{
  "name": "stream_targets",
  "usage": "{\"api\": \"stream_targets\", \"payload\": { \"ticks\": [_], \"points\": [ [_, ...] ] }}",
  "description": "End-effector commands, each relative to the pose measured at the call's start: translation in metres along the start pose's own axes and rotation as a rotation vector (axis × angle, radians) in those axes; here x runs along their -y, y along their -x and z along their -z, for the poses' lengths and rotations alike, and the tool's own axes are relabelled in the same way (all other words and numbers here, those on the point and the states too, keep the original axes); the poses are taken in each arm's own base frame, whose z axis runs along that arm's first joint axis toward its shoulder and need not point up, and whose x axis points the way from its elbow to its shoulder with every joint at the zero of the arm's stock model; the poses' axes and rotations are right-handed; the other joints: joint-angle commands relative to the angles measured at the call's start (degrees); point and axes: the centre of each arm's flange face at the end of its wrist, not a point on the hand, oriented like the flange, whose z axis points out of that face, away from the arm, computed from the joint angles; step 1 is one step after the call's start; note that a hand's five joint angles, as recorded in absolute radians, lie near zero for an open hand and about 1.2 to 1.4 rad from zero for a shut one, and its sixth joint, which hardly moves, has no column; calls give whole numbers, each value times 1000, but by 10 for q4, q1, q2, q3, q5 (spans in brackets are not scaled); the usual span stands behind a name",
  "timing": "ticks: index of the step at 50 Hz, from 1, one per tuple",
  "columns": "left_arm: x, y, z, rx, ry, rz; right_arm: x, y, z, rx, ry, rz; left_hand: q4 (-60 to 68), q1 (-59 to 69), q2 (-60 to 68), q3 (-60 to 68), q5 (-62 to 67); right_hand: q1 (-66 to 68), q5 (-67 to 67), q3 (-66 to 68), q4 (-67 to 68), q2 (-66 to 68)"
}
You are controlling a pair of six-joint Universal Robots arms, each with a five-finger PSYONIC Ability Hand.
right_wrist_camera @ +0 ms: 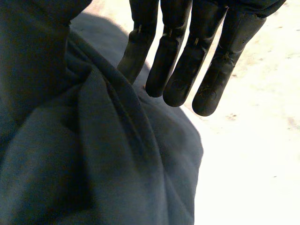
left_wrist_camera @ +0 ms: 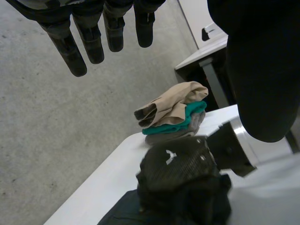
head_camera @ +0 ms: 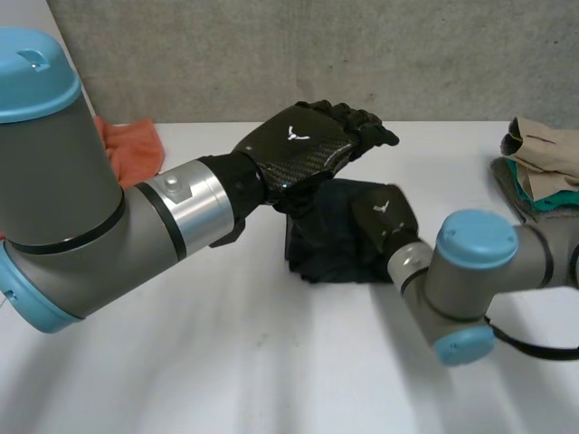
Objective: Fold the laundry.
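Dark cloth (head_camera: pixel 327 250) beneath flat right hand (head_camera: pixel 386 217).

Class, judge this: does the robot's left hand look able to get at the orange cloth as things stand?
Probably yes. The left hand is open and empty above the dark cloth, and the orange cloth lies uncovered on that arm's side of the table.
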Motion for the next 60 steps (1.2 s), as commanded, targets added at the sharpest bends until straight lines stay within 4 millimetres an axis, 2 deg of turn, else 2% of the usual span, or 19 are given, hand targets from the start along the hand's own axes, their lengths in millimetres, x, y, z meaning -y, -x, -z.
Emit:
{"api": "stream_targets", "payload": {
  "ticks": [1, 4, 6, 7, 10, 14, 18, 28, 34, 41, 44, 53, 58, 60],
  "points": [
    [5, 12, 4, 33, -11, -5, 25, -50, -23, -101, -88, -2, 8, 16, 12, 5, -2, 232, 503, 121, 119, 126],
    [8, 16, 6, 47, -17, -6, 37, -74, -29, -139, -127, 10, 8, 16, 12, 5, -2, 232, 503, 121, 119, 126],
    [8, 17, 7, 50, -17, -5, 40, -80, -30, -140, -135, 11, 8, 16, 12, 5, -2, 66, 337, -45, -47, -40],
    [8, 18, 7, 54, -17, -5, 39, -79, -30, -118, -128, 10, 8, 16, 12, 5, -2, 15, 286, -96, -98, -91],
    [6, 18, 8, 53, -10, 0, 33, -74, -27, -82, -95, 3, 8, 16, 12, 5, -2, -4, 267, -115, -117, -110],
    [-1, 16, 9, 45, 7, 8, 18, -67, -23, -33, -29, -13, 8, 16, 12, 5, -2, -160, 111, -271, -273, -266],
    [-2, 16, 9, 46, 11, 11, 9, -71, -21, -39, 4, -19, 6, 14, 11, 3, -3, -296, -25, -407, -409, -402],
    [-5, 15, 9, 44, 19, 15, -5, -79, -7, 9, 102, 17, 6, 14, 11, 3, -3, -465, -194, -576, -578, -571],
    [-8, 16, 10, 44, 26, 18, -9, -82, 8, 68, 150, 111, 6, 14, 11, 3, -3, -468, -197, -579, -581, -574],
    [-12, 15, 9, 38, 36, 25, -19, -77, 10, 115, 152, 192, 4, 13, 9, 2, -5, -468, -197, -579, -581, -574],
    [-14, 14, 8, 36, 39, 26, -27, -73, 6, 142, 145, 194, 4, 13, 9, 2, -5, -468, -197, -579, -581, -574],
    [-14, 16, 8, 39, 37, 24, -29, -73, -15, 106, 45, 216, 4, 13, 9, 2, -5, -467, -196, -578, -580, -573],
    [-13, 16, 8, 39, 37, 24, -36, -73, -26, 103, 30, 223, 4, 13, 9, 2, -5, -393, -122, -504, -506, -499],
    [-14, 15, 8, 39, 38, 25, -39, -73, -33, 106, 22, 225, 4, 13, 9, 2, -5, -322, -51, -433, -435, -428]
  ]
}}
